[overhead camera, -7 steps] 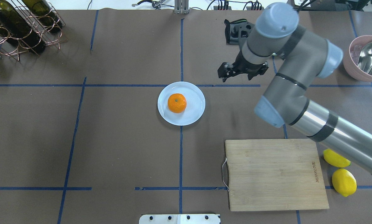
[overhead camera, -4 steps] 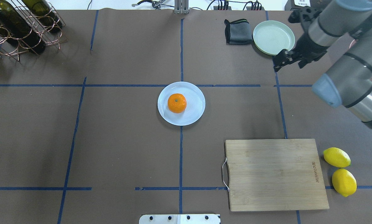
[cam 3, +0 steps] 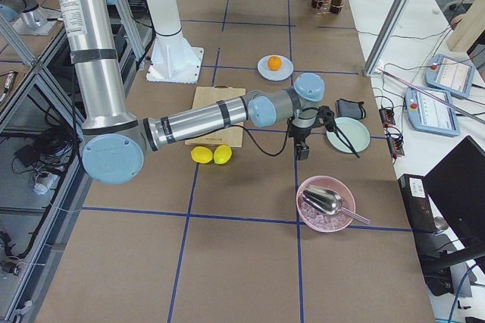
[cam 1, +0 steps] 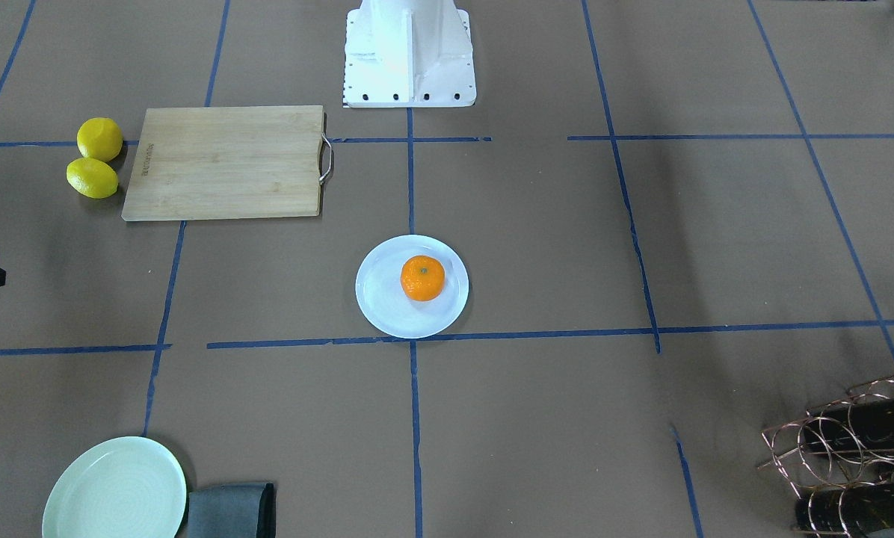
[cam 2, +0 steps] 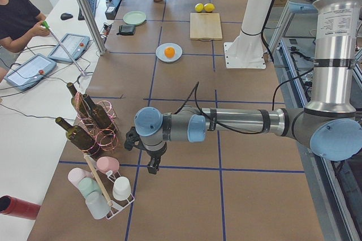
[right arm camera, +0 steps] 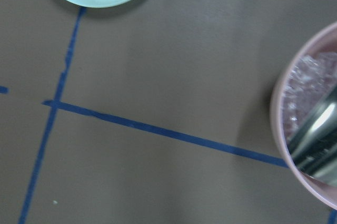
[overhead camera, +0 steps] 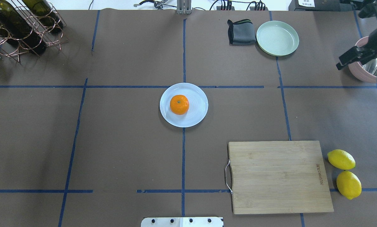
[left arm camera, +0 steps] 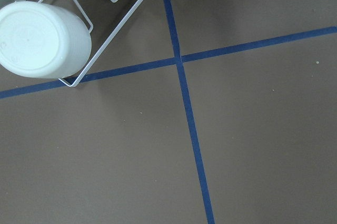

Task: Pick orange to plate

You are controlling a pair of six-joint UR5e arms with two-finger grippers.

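- Since the earlier overhead frames, the right arm has swung from beside the middle to the upper right corner, uncovering the mint-green plate [overhead camera: 277, 38] and the grey cloth [overhead camera: 240, 32].
- Its right fingers [overhead camera: 349, 60] hang over the near rim of the pink bowl [overhead camera: 362, 75]; they are open.
- At frame centre, the orange [overhead camera: 179, 104] sits on the pale bluish-white plate [overhead camera: 196, 116], slightly left of the plate's middle, stem dimple up, with neither arm touching it.
- In the left side view, the left fingers [cam 2: 153, 166] hover well above the bench [overhead camera: 113, 142], beside the cup rack [cam 2: 107, 193]; they are open.
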